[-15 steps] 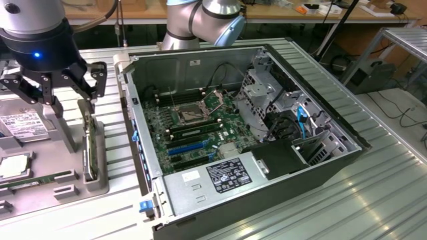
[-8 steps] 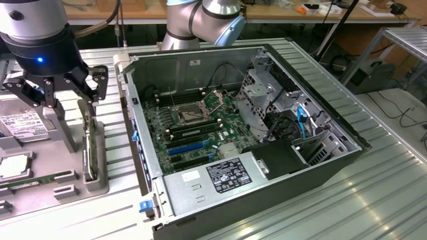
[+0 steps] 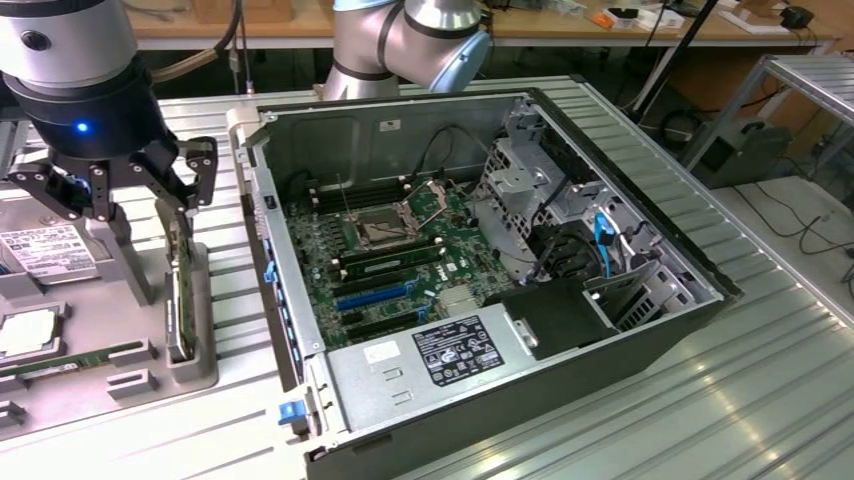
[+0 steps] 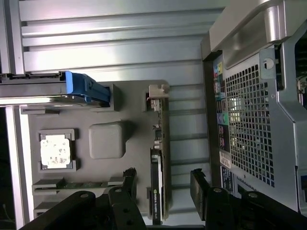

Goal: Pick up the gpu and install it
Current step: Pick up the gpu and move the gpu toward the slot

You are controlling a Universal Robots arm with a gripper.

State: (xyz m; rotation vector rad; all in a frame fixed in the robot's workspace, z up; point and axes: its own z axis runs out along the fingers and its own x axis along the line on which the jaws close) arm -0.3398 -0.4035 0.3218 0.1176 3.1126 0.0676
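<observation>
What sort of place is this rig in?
Likely a robotics lab set up for PC assembly: an open desktop tower on a slatted metal table, a grey parts fixture holding the gpu, wooden workbenches behind.

Open PC case point(image 3: 627, 190) lies mid-worktop point(image 3: 721, 410), motherboard point(image 3: 387, 250) bared. Grey parts tray point(image 3: 160, 382) just beside it, twd worktop's edge at exterior view's left, w/ hard drive point(image 3: 47, 250), memory stick point(image 3: 83, 357).

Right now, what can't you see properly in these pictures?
- gpu: both views see it edge-on, so its flat face is hidden.
- hard drive: exterior view, cut off by the exterior view's left edge.
- power supply label: exterior view, print too small to read.
</observation>
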